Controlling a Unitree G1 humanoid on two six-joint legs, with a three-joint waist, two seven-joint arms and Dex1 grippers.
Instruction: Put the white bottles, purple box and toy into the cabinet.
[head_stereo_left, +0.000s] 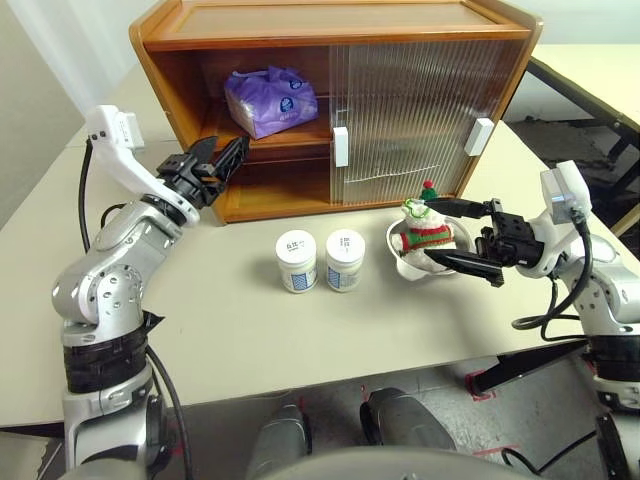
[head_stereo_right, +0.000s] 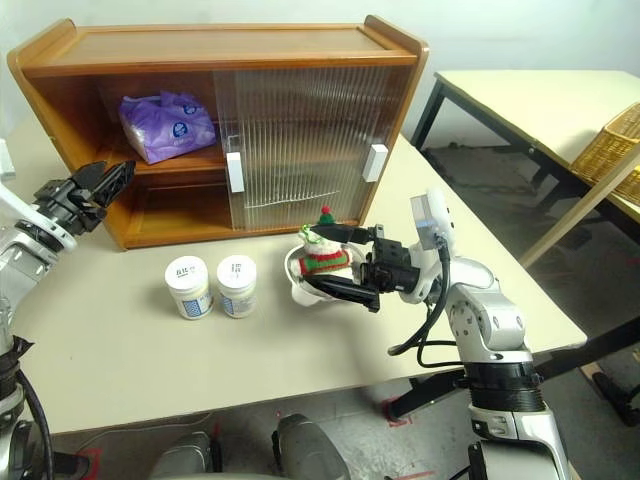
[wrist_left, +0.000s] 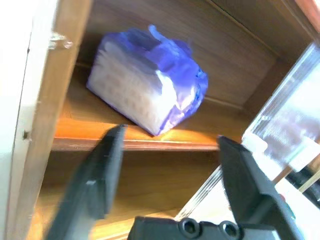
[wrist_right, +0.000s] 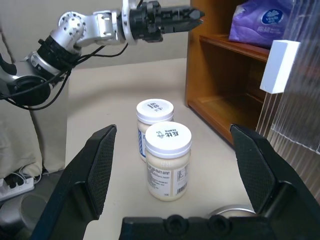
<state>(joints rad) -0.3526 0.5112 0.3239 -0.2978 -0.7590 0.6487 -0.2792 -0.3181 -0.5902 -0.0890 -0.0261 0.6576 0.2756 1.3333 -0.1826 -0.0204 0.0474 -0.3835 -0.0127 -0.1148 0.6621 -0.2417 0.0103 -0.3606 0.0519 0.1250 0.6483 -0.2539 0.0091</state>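
**Tissue pack shelved; jars and toy on the table**

A pale cream table (head_stereo_left: 230, 330) carries the work, with a second table of the same colour and a woven basket (head_stereo_right: 610, 150) off to the robot's right. At the table's far side stands the cabinet (head_stereo_left: 330, 30), orange-brown wood with a smooth flat top and two shelves. Its ribbed translucent sliding doors (head_stereo_left: 420, 110) cover the right part, each with a white rectangular handle; what lies behind the ribbing is blurred and cannot be made out. The left part is open.

On the upper shelf of that open part lies the purple box (head_stereo_left: 271, 99), a soft crinkled lilac pack with white patches and a round dark blue logo. The lower shelf beside it is bare wood.

The white bottles (head_stereo_left: 320, 261) stand upright on the table in front of the cabinet, just beside each other, round with white screw lids and blue-printed labels.

To their right sits a shallow silvery bowl (head_stereo_left: 397, 250), and in it the toy (head_stereo_left: 424, 228), white plush with a red-green striped scarf and a red and green hat; the bowl's far rim is hidden by it.

The left gripper (head_stereo_left: 228, 158) hangs before the open left part of the cabinet, fingers apart and holding nothing. The right gripper (head_stereo_left: 462, 237) has its fingers spread wide, close beside the toy and bowl, not closed on them.
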